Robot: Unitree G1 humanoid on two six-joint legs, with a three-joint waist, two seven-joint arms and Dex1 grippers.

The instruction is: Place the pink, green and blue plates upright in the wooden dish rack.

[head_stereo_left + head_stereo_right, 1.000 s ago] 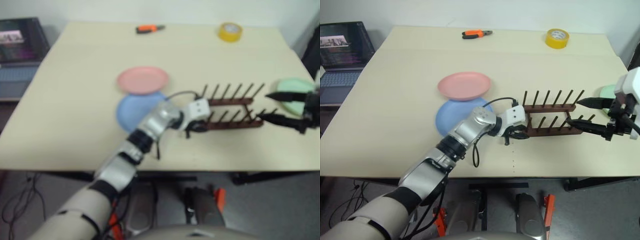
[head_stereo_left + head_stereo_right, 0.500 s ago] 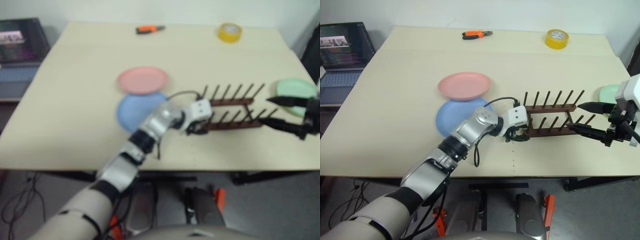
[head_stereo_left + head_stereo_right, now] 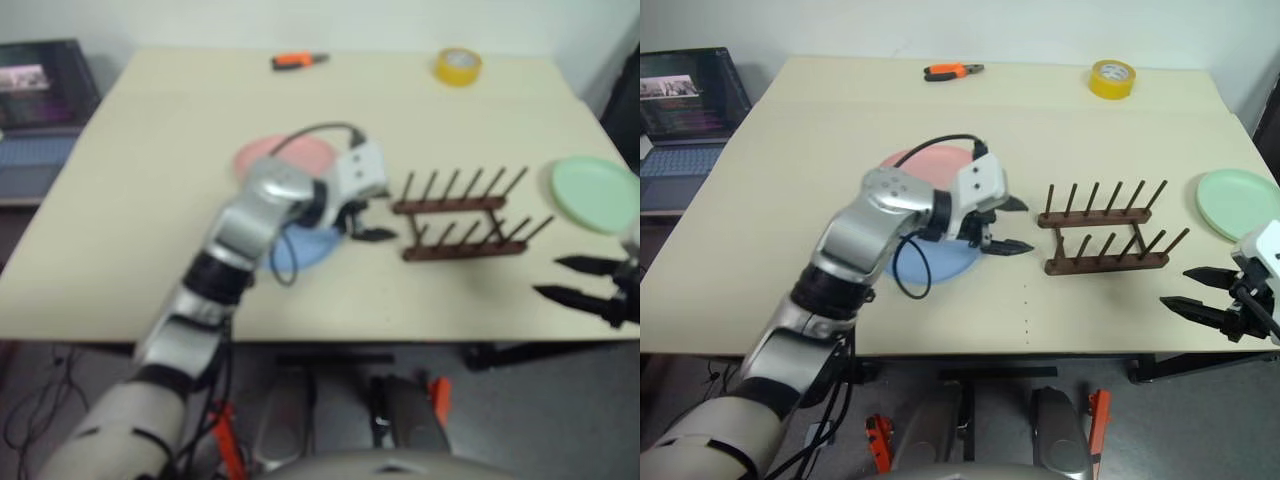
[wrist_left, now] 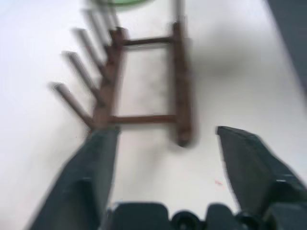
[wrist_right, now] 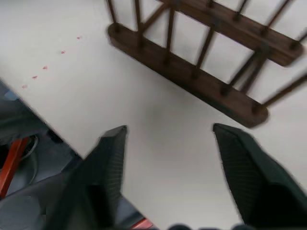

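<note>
You had the wooden dish rack standing bare on the desk, no plate in it. The left claw hung released, holding nothing, just left of the rack and over the blue plate. The pink plate lay flat beyond the blue one, partly overlapping it. The green plate lay flat to the right of the rack. Your right claw was released too, empty, near the desk edge right of the rack.

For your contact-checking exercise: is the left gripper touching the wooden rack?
Apart. In the right eye view the left gripper, fingers open, hangs beside the blue plate, with bare table between its fingertips and the rack.
</note>
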